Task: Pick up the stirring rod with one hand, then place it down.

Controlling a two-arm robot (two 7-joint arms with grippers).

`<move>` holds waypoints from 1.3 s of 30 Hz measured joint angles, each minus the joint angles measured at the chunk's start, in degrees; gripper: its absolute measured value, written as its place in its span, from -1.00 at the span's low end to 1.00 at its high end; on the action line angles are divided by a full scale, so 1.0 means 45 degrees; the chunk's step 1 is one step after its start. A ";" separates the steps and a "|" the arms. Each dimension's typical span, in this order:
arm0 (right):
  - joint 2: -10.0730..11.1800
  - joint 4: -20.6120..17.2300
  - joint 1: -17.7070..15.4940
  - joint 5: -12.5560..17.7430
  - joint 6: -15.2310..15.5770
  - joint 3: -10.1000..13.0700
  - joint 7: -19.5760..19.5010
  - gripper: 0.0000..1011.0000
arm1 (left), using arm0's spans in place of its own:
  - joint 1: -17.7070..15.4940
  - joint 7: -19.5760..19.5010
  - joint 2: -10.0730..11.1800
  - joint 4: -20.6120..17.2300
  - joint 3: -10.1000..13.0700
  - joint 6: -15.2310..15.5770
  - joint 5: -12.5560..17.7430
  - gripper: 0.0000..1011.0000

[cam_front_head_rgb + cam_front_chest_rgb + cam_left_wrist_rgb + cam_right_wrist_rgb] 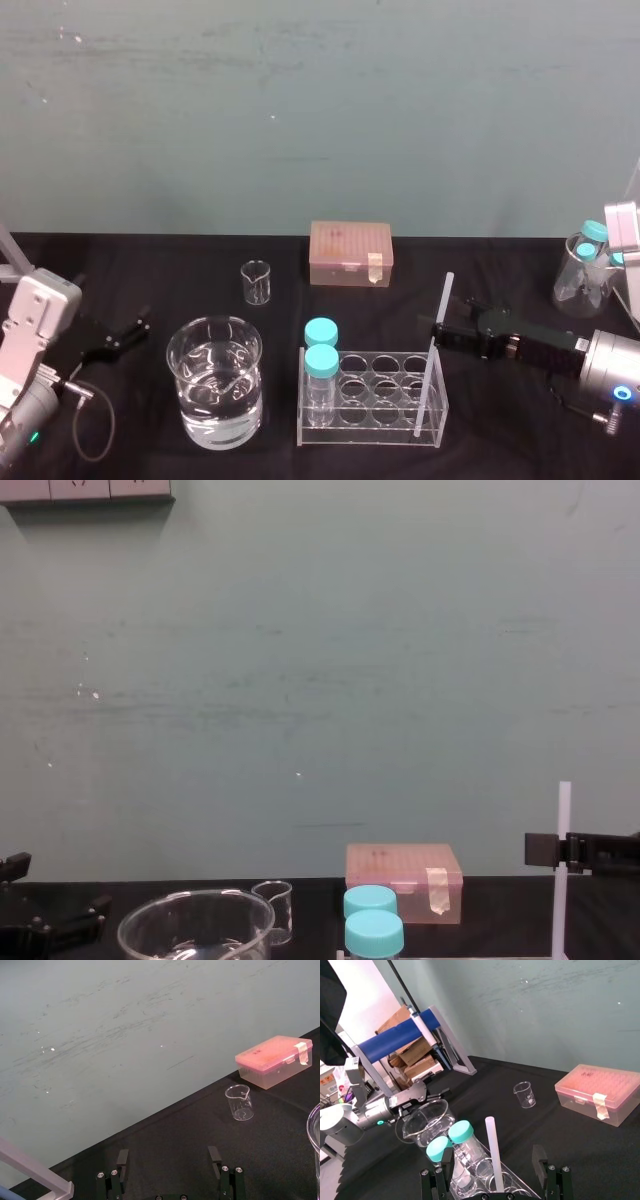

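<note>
Pickup is not yet made: the long thin white stirring rod (428,390) stands in the clear plastic rack (395,352) on the black bench (520,430), ungripped between the right tool's (438,334) wide-open fingers; lifting and placing remain. The left tool (125,335) is parked open at far left

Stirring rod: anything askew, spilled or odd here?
Nothing stands out: the stirring rod stands near upright in the rack, at its right end, between the right gripper and its open jaws; left gripper parked far left; nothing spilled.

Your silver-white arms (30,330) end in a black left gripper (133,332) and a black right gripper (440,332) studded with silver screws (111,1173); a blue ring light (621,393) marks the right wrist.
</note>
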 joint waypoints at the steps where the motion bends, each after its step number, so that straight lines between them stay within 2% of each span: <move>1: 0.0003 0.0019 0.0021 0.0005 -0.0027 -0.0021 0.0000 0.98 | 0.0000 0.0000 0.0000 0.0000 0.0000 0.0000 0.0000 0.99; 21: 0.0145 0.0183 0.0296 0.0360 -0.0532 -0.0573 -0.0039 0.98 | 0.0000 0.0000 0.0000 0.0000 0.0000 0.0000 0.0000 0.99; 30: 0.0226 0.0138 0.0305 0.0413 -0.1032 -0.0748 -0.0004 0.98 | 0.0000 0.0000 0.0000 0.0000 0.0000 0.0000 0.0000 0.99; 39: 0.0253 0.0094 0.0327 0.0432 -0.0978 -0.0852 -0.0111 0.98 | 0.0001 0.0000 0.0000 0.0000 -0.0001 0.0000 0.0000 0.99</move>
